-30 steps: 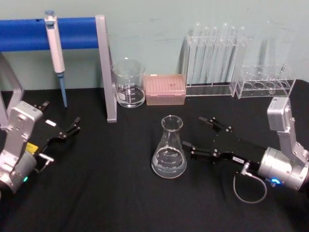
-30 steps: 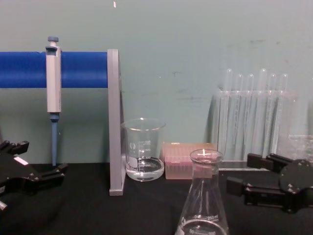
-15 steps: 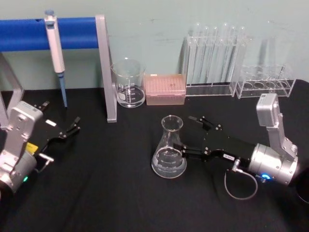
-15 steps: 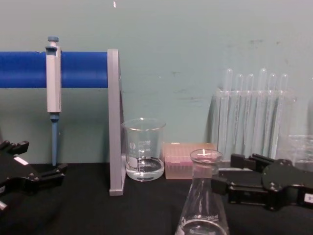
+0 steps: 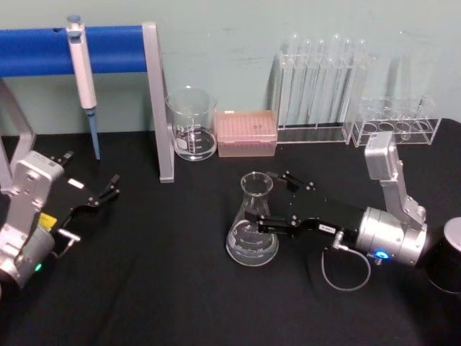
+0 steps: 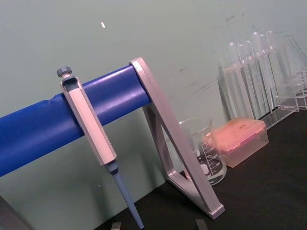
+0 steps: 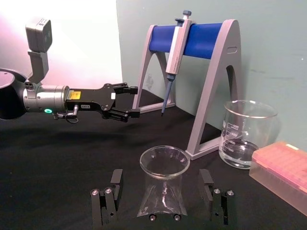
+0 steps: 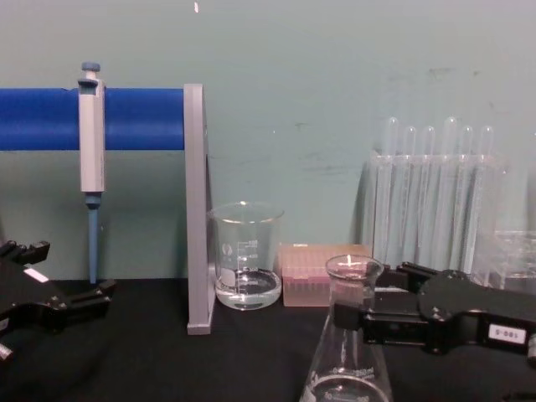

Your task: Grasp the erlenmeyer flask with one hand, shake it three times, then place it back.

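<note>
The erlenmeyer flask stands upright on the black table, a little liquid in its wide base. My right gripper reaches in from the right, open, one jaw on each side of the flask's neck. In the right wrist view the flask sits between the two fingers with a gap on both sides. The chest view shows the right gripper level with the neck of the flask. My left gripper rests open at the table's left, away from the flask.
A glass beaker and a pink tip box stand behind the flask. A pipette hangs on the blue-barred stand at back left. Test tube racks line the back right.
My right gripper has slid left across the table, and its open jaws now straddle the flask's neck. The flask and the left arm have not moved.
</note>
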`<state>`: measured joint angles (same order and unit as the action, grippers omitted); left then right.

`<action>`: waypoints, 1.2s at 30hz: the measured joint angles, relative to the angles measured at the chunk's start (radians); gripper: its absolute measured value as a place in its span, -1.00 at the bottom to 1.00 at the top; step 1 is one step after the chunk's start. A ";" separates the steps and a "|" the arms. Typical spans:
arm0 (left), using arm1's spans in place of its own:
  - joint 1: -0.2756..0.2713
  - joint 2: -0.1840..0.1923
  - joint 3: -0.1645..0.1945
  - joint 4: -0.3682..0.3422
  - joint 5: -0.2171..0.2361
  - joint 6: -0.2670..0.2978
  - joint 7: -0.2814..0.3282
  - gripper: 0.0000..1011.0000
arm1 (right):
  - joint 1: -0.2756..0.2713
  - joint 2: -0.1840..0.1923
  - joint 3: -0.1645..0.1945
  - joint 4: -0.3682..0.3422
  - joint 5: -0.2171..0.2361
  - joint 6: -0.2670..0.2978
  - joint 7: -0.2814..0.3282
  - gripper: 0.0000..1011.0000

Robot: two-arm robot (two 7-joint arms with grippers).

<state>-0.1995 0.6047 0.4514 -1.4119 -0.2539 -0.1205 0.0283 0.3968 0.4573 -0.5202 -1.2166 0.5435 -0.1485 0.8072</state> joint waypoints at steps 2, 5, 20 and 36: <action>0.000 0.000 0.000 0.000 0.000 0.000 0.000 0.98 | 0.006 -0.003 -0.004 0.007 0.000 0.000 0.004 0.98; 0.000 0.000 0.000 0.000 0.000 0.000 0.000 0.98 | 0.018 -0.008 -0.012 0.021 0.001 0.001 0.011 0.98; 0.000 0.000 0.000 0.000 0.000 0.000 0.000 0.98 | 0.048 -0.022 -0.030 0.058 -0.001 -0.002 0.017 0.98; 0.000 0.000 0.000 0.000 0.000 0.000 0.000 0.98 | 0.058 -0.028 -0.038 0.068 -0.011 -0.001 0.005 0.98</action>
<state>-0.1995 0.6047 0.4514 -1.4119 -0.2539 -0.1205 0.0283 0.4548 0.4297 -0.5584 -1.1490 0.5320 -0.1499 0.8119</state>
